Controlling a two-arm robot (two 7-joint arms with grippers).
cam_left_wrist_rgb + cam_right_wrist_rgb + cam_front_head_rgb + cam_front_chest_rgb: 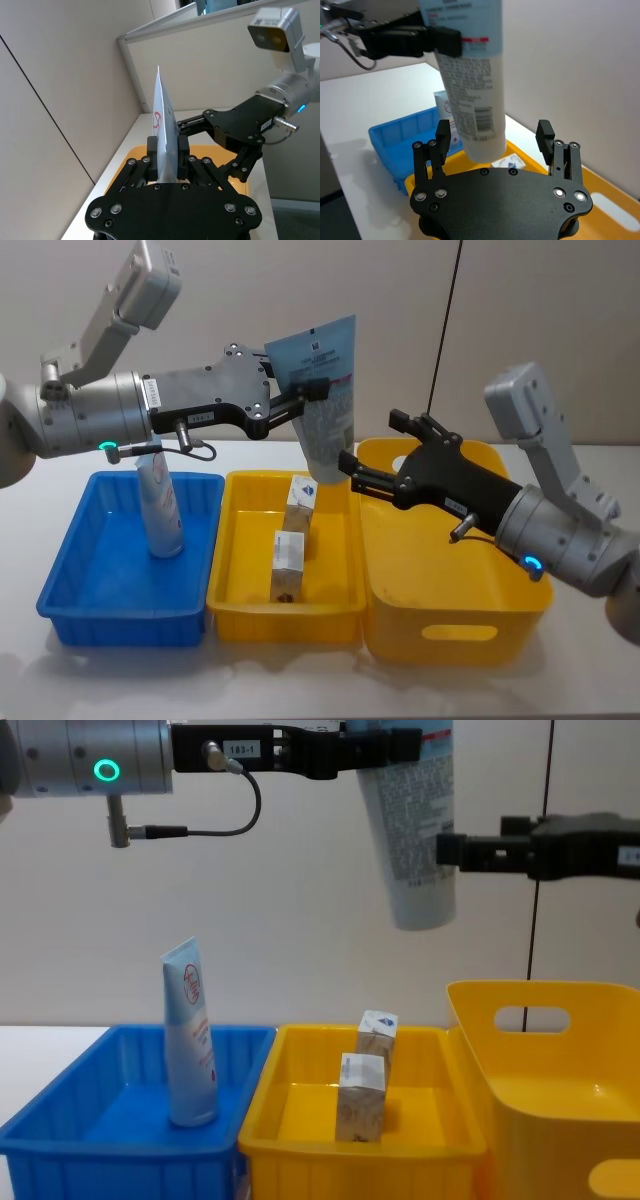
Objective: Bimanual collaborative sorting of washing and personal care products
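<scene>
Crimped end of the held tube [415,840] beyond the chest view's top edge.

Lighting is bright, even and diffuse, apparently from overhead.

Head view: soft, pale shadows fall on the table [300,685] along the lower frame, under the blue bin [120,628] and the large yellow bin [395,600]. There is a mild sheen on the blue bin's floor.

Right wrist view: a grey shadow lies on the tabletop at left-centre of the frame. The squeeze tube [470,100] reads bright, with a faint gloss.

Chest view: a green status ring [106,769] glows at upper left, and the back wall is evenly lit.
</scene>
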